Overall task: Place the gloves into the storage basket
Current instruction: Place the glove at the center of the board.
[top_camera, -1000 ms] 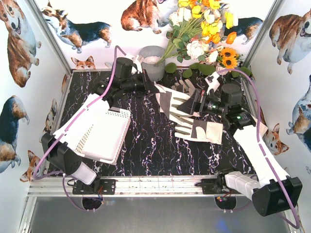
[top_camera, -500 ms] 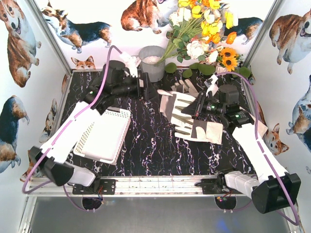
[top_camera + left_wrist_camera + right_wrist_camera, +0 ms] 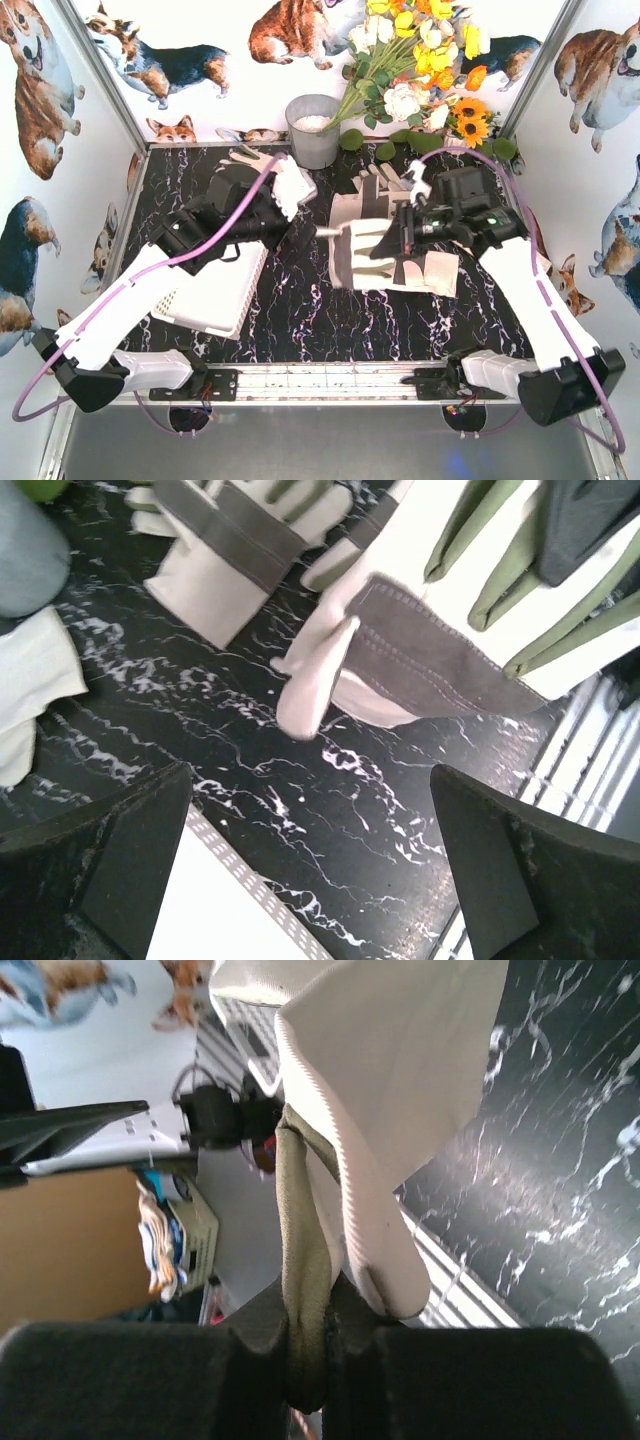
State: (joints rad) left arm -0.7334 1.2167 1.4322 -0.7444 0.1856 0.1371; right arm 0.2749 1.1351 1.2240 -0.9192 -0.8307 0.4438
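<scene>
Left gripper [image 3: 310, 780]: spread wide, nothing gripped.
Right gripper [image 3: 398, 238]: clamped on one glove [image 3: 360, 250], fabric pinched between the fingers.
Remaining gloves [image 3: 225, 550]: laid on the table [image 3: 300, 310], outside the storage basket [image 3: 215, 300].

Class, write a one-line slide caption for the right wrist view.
Right gripper, jaws shut on a cream glove, with black marbled table behind.

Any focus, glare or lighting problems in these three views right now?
Top external: evenly lit, sharp, no glare on the tabletop. Left wrist: the gloves read clearly, but the left hand's fingers are dark, soft shapes in the bottom corners. Right wrist: the glove pinched in the right hand sits close to the lens; the background is reasonably sharp.
</scene>
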